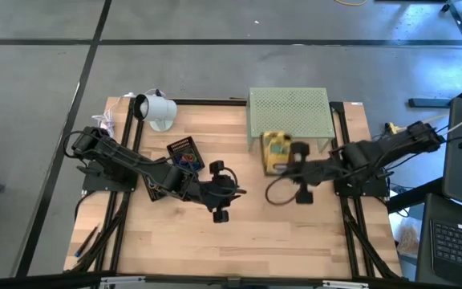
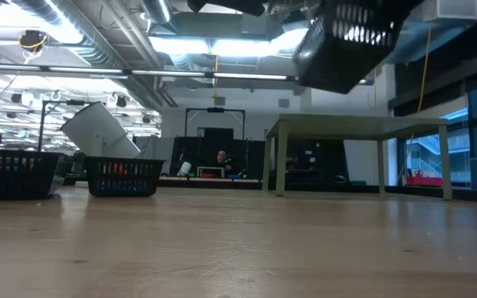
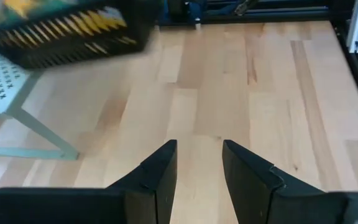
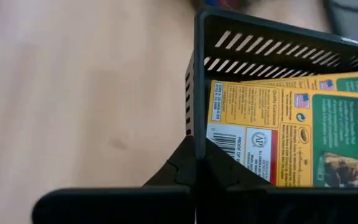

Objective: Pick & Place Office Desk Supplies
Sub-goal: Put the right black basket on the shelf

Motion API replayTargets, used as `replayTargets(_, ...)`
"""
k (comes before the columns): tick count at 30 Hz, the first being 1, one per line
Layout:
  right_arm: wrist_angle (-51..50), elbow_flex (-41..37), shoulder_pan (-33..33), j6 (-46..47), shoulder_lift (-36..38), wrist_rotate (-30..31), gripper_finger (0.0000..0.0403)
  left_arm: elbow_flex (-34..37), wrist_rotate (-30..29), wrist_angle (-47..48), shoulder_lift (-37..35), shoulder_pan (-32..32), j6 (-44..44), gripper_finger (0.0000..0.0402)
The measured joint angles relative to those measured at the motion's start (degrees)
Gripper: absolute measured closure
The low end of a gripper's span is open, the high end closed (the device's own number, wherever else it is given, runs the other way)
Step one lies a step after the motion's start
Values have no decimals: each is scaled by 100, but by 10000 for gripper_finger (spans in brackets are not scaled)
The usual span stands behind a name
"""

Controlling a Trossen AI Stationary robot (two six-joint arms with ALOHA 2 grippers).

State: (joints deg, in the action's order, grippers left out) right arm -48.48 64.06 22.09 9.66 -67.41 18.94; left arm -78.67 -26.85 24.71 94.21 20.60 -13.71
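Note:
A black slotted basket [image 1: 276, 152] holding two yellow printed packets [image 4: 291, 134] hangs in my right gripper [image 1: 289, 167], just in front of the pale green perforated stand [image 1: 289, 112]. In the low view the basket [image 2: 346, 41] is high above the table and tilted. My left gripper [image 1: 239, 191] hovers open over bare wood at the table's middle, its fingers [image 3: 160, 174] apart. A second black basket [image 1: 187, 155] with coloured rubber bands stands on the table beside the left arm. My right gripper pinches the basket's side wall [image 4: 194, 118] at its upper rim, one finger inside by the packets and one outside. The fingers come steeply angled down from the table's right. The basket is lifted clear of the table and tilted, the packets lying inside it.
A white cup-like object [image 1: 157, 108] lies tipped at the far left corner. The low view shows another dark basket [image 2: 11, 174] left of the rubber-band basket [image 2: 122, 175]. The stand's legs [image 3: 39, 134] rest on the wood. Bare tabletop spreads toward the near edge [image 1: 239, 249].

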Motion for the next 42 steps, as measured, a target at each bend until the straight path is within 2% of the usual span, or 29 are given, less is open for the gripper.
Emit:
replayTargets(4,-1351,323,-462,-32,113,389,401,0,-104,42,0,0,26,279)
replayTargets(7,-1987,362,-856,-241,298,349,401,0,-110,82,0,0,136,279)
replayTargets(14,-2644,366,-1928,-1308,711,79,401,0,-399,80,2,-9,354,279)
replayTargets(27,-2660,9,-4269,-2967,784,-378,397,0,-410,105,1,-46,404,279)
replayTargets(36,-2370,6,-5399,-3784,845,-1078,396,0,-381,129,2,-46,403,279)
replayTargets(42,-2307,6,-6011,-4017,845,-1218,395,0,-372,129,2,-46,404,279)
